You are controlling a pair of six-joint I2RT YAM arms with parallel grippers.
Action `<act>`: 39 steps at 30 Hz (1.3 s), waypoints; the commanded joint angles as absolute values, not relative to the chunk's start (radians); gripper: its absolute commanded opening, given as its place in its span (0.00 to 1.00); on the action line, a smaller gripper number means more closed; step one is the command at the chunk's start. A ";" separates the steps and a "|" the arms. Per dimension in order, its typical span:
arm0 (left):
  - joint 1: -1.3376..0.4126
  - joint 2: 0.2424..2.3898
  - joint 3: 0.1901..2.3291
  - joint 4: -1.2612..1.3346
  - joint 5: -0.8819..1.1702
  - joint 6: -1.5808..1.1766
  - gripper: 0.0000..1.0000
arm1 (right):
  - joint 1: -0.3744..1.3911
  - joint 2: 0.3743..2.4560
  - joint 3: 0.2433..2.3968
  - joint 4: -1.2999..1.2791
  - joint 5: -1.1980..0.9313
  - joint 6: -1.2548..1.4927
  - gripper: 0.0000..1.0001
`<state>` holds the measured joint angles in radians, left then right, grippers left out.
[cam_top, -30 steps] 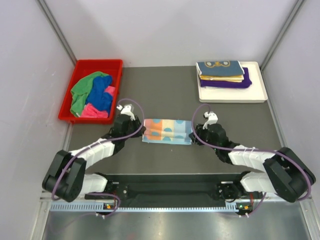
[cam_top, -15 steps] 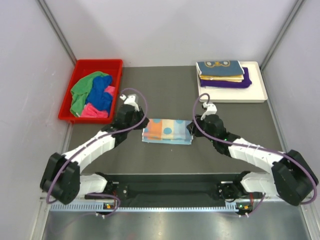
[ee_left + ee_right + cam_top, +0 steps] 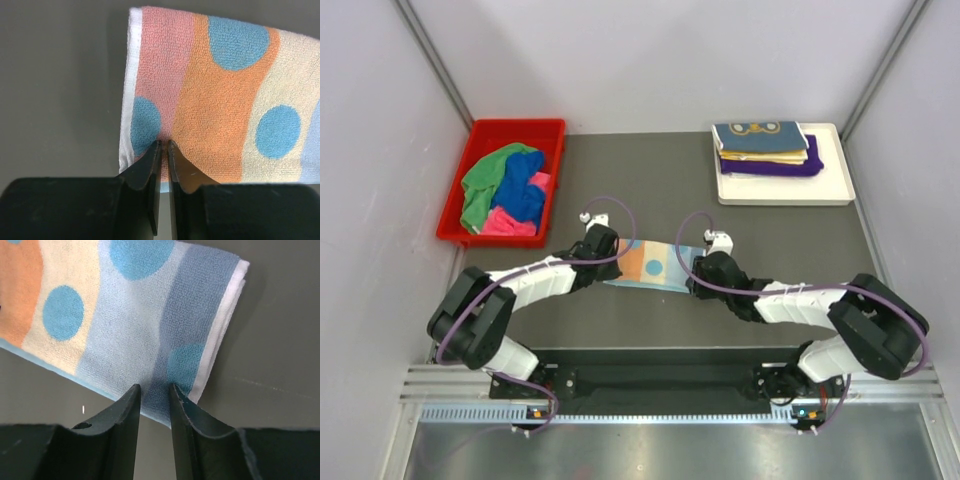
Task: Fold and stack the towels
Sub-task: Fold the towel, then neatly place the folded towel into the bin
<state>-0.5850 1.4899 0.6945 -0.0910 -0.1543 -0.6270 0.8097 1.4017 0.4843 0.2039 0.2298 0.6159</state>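
Note:
A folded orange-pink towel with teal dots (image 3: 655, 264) lies flat on the dark mat between my two grippers. My left gripper (image 3: 611, 254) is low at its left end. In the left wrist view its jaws are nearly together, tips (image 3: 164, 143) resting on the towel (image 3: 215, 100) close to its near edge. My right gripper (image 3: 693, 272) is low at the towel's right end. Its jaws stand a small gap apart, tips (image 3: 152, 387) over the blue-striped part of the towel (image 3: 130, 325) by the near edge. Folded navy, yellow and purple towels (image 3: 765, 146) are stacked on the white tray (image 3: 832, 192).
A red bin (image 3: 480, 135) at the back left holds crumpled green, royal blue and pink towels (image 3: 505, 190). Grey walls close in both sides and the back. A metal rail runs along the near edge (image 3: 650, 410).
Both grippers rose and moved back half a second ago, then came down and inward onto the towel's two ends near its front edge. The towel now lies slightly tilted.

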 commanded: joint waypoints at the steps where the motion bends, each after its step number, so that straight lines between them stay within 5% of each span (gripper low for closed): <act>1: -0.586 1.473 0.672 -0.118 -0.209 -0.653 0.15 | 0.831 1.379 0.422 0.219 0.270 0.661 0.30; 11: -0.588 1.465 0.765 -0.218 -0.242 -0.614 0.14 | 0.815 1.270 0.437 0.126 0.319 0.644 0.37; 21: -0.641 1.453 0.940 -0.276 -0.187 -0.538 0.18 | 0.666 1.210 0.509 0.003 0.243 0.592 0.64; 39: -0.888 1.758 1.025 -0.146 -0.141 -0.687 0.14 | 0.649 1.506 0.591 0.127 0.132 0.698 0.61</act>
